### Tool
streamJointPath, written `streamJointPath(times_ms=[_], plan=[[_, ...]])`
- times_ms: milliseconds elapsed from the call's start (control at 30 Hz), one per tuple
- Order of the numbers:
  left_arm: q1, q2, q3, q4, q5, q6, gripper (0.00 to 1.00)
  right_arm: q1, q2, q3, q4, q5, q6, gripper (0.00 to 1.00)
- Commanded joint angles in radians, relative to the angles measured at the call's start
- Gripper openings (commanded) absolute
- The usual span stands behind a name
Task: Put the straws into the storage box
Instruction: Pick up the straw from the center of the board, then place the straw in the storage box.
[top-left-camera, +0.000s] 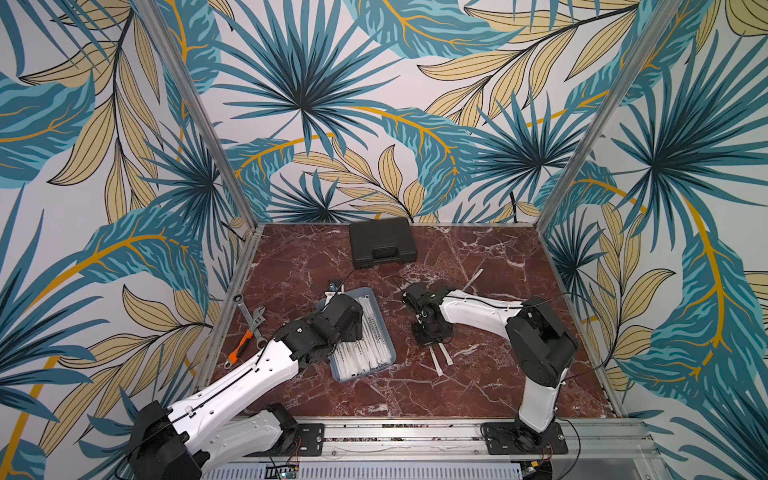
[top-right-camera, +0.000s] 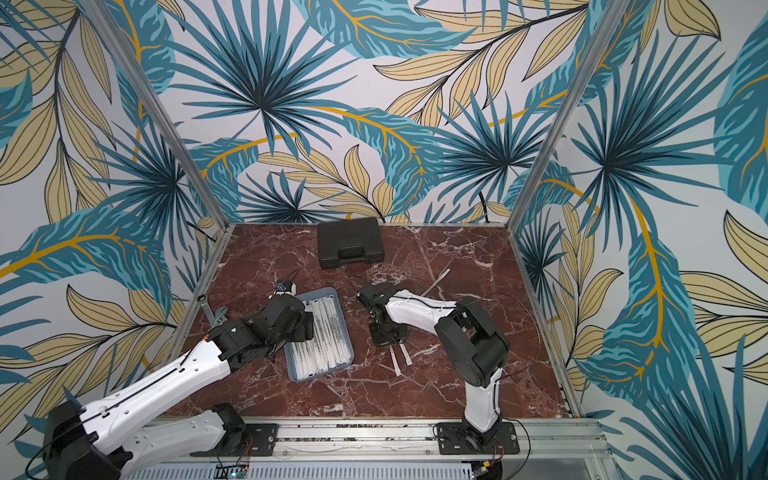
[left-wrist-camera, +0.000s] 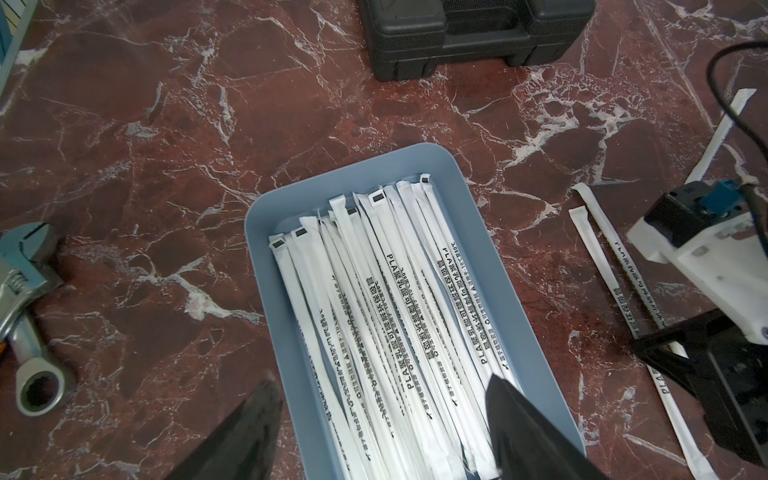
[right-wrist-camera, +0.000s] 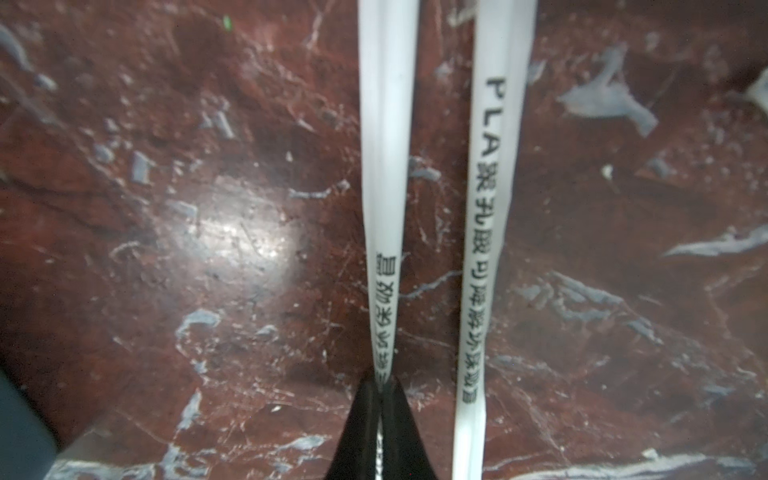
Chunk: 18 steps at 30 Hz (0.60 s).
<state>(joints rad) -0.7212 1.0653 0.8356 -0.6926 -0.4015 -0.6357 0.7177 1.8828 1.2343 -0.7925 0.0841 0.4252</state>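
Lower centre in a top view, the storage box (top-left-camera: 365, 371) holds most straws (left-wrist-camera: 395, 291) beneath the released left gripper (left-wrist-camera: 381, 380); just right of it, the right gripper (right-wrist-camera: 380, 395) pinches one loose straw (right-wrist-camera: 384, 166) of a tabletop pair, presumably for transfer.

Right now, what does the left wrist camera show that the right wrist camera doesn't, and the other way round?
Only the left wrist view shows the blue-grey tray packed with straws, the black case, a wrench and the open left claw. Only the right wrist view shows, close up, that the right claw is shut on one loose straw, with its neighbour lying free. Both views show those two straws side by side on the red marble tabletop.
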Motion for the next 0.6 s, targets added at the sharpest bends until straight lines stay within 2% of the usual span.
streamJointPath(times_ms=[0,100,167,400,567], plan=[[0.013,-0.026,-0.006,-0.026,-0.040,0.007,0.82,0.032,-0.051,0.068,-0.057,-0.004,0.002,0.07],[0.066,-0.051,0.001,-0.095,-0.077,-0.013,0.82,0.108,-0.088,0.205,-0.132,0.002,0.022,0.07],[0.113,-0.081,-0.022,-0.115,-0.086,-0.035,0.82,0.150,-0.063,0.293,-0.149,-0.013,0.045,0.07],[0.157,-0.173,-0.067,-0.104,-0.059,-0.069,0.82,0.207,0.198,0.576,-0.145,-0.014,0.093,0.07],[0.161,-0.183,-0.064,-0.103,-0.059,-0.048,0.82,0.205,0.296,0.635,-0.151,-0.005,0.109,0.07]])
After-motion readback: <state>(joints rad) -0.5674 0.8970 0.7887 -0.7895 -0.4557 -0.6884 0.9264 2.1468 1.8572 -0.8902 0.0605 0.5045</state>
